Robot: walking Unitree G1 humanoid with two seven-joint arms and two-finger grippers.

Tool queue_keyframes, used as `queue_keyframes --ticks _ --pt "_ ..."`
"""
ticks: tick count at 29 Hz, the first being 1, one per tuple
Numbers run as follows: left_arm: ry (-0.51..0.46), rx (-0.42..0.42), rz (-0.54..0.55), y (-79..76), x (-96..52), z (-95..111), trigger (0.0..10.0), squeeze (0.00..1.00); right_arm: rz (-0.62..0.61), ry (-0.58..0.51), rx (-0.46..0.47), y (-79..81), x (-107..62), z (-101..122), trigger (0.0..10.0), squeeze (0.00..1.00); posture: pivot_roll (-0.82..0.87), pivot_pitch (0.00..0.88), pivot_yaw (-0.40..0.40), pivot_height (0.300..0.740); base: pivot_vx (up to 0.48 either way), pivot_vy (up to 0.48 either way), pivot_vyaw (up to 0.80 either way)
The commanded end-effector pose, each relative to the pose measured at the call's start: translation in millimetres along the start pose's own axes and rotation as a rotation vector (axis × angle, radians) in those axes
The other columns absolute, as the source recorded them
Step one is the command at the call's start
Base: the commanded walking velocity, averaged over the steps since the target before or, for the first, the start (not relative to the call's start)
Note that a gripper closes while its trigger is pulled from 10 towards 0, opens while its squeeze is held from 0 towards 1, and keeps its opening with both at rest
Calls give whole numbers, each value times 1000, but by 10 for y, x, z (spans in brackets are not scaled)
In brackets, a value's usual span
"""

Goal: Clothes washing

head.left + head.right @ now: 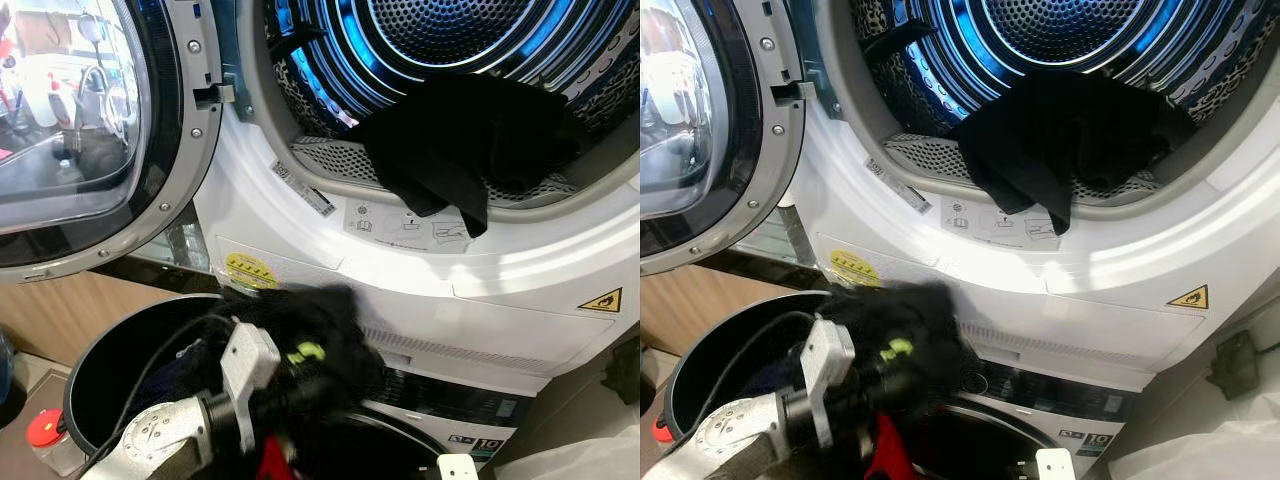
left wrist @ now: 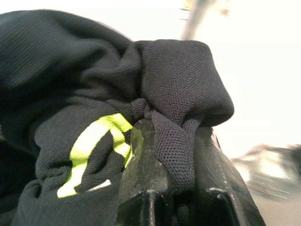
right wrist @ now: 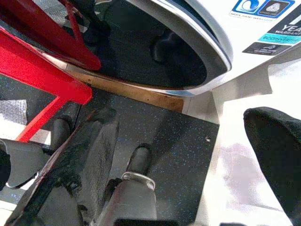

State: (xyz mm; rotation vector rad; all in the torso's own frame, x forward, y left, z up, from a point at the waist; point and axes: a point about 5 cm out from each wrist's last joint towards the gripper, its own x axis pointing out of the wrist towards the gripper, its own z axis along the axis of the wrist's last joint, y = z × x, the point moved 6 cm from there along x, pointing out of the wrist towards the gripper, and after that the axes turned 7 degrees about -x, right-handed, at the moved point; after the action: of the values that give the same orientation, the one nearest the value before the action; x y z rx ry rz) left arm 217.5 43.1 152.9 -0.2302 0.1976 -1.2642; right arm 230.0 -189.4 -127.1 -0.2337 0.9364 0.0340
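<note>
My left claw (image 2: 164, 188) is clamped on a black garment (image 1: 310, 330) below the open dryer drum (image 1: 440, 40), where another dark cloth (image 1: 460, 140) drapes over the drum's rim. I cannot tell my right claw's state.

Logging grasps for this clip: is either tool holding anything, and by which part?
The left tool pinches a bunched fold of the black garment with yellow-green print.

A red-capped bottle (image 1: 47, 436) stands on the floor (beside wooden panelling (image 1: 80, 315)).
</note>
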Motion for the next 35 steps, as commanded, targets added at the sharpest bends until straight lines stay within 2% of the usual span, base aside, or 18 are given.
queue_keyframes --ticks 1,2,5,8,9,11,12,17,20,25,26,35 --pt "20 10 -119 -186 38 52 0 0 -2 2 15 1 -2 -11 10000 0 168 0 -13 740 0 0 0" --pt "57 27 -170 -236 38 51 0 0 -2 2 16 1 -2 -14 10000 0 169 0 -14 740 0 0 0" --pt "81 48 -207 -273 48 66 0 0 -1 4 17 2 -5 -26 10000 0 165 0 -16 740 0 0 0" --pt "40 98 -212 -229 149 249 0 0 -1 5 20 3 -7 -37 10000 0 161 0 -16 740 0 0 0" --pt "40 98 -212 -229 149 249 0 0 -1 5 20 3 -7 -37 10000 0 161 0 -16 740 0 0 0" --pt "-4 140 -201 -166 233 408 0 0 0 4 19 8 -5 -29 10000 0 160 0 -15 740 0 0 0" --pt "-28 173 -219 -165 300 529 0 0 2 0 19 16 -3 -14 10000 0 156 0 -13 740 0 0 0" --pt "-67 216 -281 -223 377 741 0 0 4 0 27 44 -4 -14 10000 0 146 0 -3 740 0 0 0" --pt "-71 255 -315 -271 401 844 0 0 11 6 25 79 -11 -55 10000 0 142 0 -4 740 0 0 0" --pt "-101 268 -338 -295 401 963 0 0 9 10 26 81 -12 -64 10000 0 130 0 5 740 0 0 0" --pt "-96 300 -347 -301 402 1013 0 0 5 9 36 77 -13 -65 10000 0 129 0 6 740 0 0 0" --pt "-77 347 -431 -372 381 1133 0 0 8 11 50 122 -17 -80 10000 0 111 0 31 740 0 0 0"
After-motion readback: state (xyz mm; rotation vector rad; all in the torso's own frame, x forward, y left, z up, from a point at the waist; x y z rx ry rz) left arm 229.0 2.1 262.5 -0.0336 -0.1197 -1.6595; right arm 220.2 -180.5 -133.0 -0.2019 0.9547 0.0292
